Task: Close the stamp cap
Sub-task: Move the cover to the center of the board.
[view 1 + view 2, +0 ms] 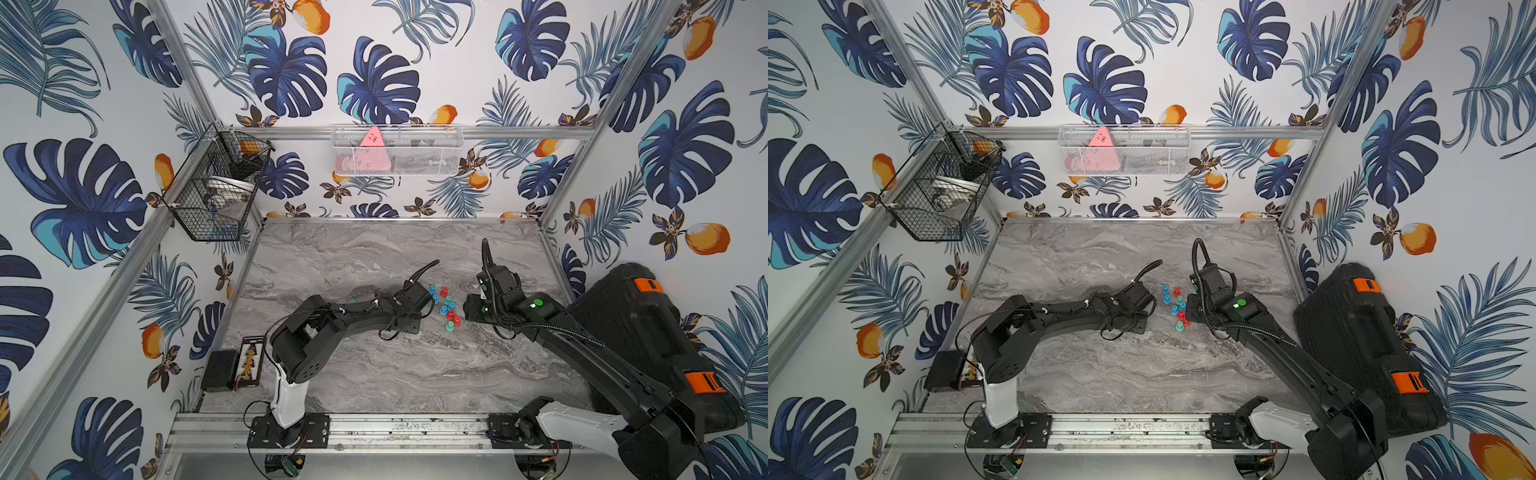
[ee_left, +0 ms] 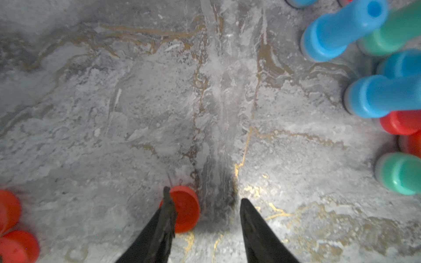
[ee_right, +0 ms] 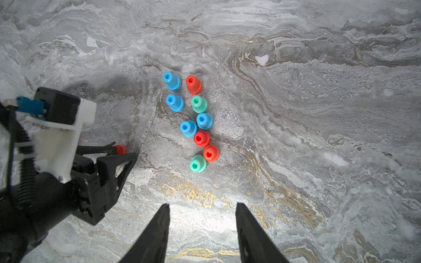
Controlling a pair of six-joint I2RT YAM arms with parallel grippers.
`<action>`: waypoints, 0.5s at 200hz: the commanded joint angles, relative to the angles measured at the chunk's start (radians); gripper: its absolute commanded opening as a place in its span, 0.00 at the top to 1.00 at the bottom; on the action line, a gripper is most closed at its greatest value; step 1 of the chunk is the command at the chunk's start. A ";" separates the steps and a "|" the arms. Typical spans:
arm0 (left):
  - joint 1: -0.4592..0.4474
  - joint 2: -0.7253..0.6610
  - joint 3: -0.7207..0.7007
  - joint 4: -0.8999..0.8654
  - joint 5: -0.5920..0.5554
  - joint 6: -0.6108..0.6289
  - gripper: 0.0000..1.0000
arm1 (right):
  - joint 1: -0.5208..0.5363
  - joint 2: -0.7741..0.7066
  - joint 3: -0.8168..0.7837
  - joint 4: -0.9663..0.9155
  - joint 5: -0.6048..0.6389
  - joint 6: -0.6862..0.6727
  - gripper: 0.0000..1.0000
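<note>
Several blue, red and green stamps (image 3: pixel 196 120) stand upright in a tight cluster mid-table, seen in both top views (image 1: pixel 446 309) (image 1: pixel 1177 309). A small red cap (image 2: pixel 185 208) sits on the marble between my left gripper's (image 2: pixel 205 195) fingers. It touches one finger, and a wide gap separates it from the other, so the left gripper is open. The right wrist view shows the same cap (image 3: pixel 120 149) at the left gripper's tips (image 3: pixel 124 151), left of the stamps. My right gripper (image 3: pixel 201 205) is open over bare marble, short of the cluster, with nothing between its fingers.
Two more red caps (image 2: pixel 13 227) lie near the left gripper, away from the stamps. A big black case with orange latches (image 1: pixel 648 345) stands along the table's right edge. A black box (image 1: pixel 220 370) sits at the front left. Wire baskets (image 1: pixel 216 187) hang on the walls.
</note>
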 commanded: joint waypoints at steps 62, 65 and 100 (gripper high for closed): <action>-0.016 -0.192 -0.009 -0.062 0.007 0.004 0.46 | -0.003 0.094 0.076 -0.032 0.023 -0.036 0.42; -0.016 -0.203 -0.012 -0.063 0.009 0.005 0.46 | -0.005 0.100 0.081 -0.032 0.022 -0.037 0.42; -0.021 -0.341 -0.101 -0.080 0.010 0.014 0.46 | -0.035 0.200 0.171 -0.040 0.011 -0.077 0.42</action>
